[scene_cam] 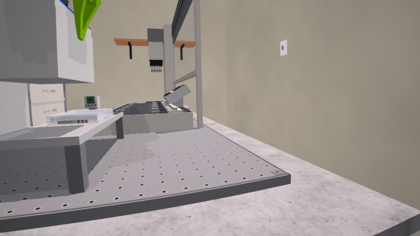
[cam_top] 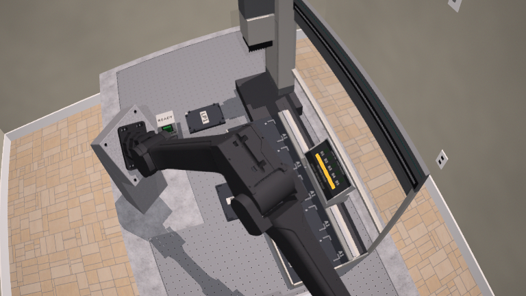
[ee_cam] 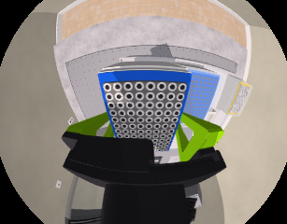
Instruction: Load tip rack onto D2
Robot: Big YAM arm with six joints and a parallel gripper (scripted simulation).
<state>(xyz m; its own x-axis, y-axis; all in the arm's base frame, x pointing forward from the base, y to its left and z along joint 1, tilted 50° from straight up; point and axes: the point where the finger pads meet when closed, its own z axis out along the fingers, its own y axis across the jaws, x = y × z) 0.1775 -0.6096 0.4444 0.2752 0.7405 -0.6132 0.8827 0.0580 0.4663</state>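
I am pinching the tip rack point(ee_cam: 145, 112) in my claw point(ee_cam: 150, 144) (long axis running ahead) — deck lying beyond, below.

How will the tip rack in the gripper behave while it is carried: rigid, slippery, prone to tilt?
The tip rack looks a stiff box, unlikely to flex. Its smooth pale walls may slip between the green fingers. The gripper clasps near its top, so it probably hangs level.

Even, bright light casts soft shadows on the perforated board point(scene_cam: 173, 162); the wrist view is fisheye-warped and coarse.
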